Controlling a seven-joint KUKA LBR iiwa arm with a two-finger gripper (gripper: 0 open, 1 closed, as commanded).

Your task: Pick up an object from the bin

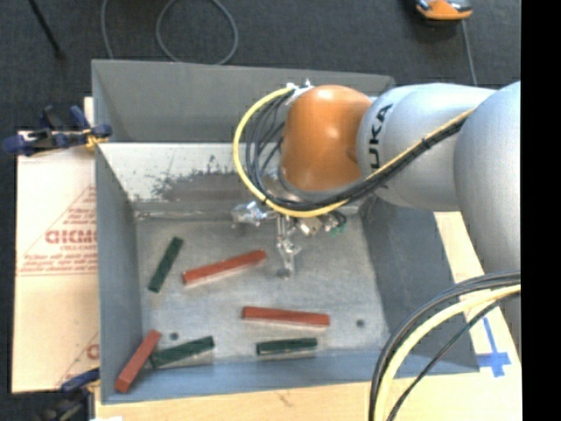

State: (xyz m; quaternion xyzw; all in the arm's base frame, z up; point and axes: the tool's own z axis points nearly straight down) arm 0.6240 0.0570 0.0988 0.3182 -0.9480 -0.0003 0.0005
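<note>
Near the middle of the bin [116, 235], the gripper [285, 268] hangs just right of a slanted red bar [223, 268], jaws pressed together on nothing; a second red bar [285, 317] lies nearer the front edge.

One piece of writing can be read: black capital lettering [379, 139] printed on the silver-grey arm [438, 178], on the link just to the right of the orange cover [320, 139]. The letters "UKA" are plain. They stand turned on their side, running up and down the link rather than across it (the maker's name, KUKA, with its first letter lost at the curve of the casing). A yellow and black cable [419, 144] crosses the arm just below the lettering without covering those three letters.
</note>
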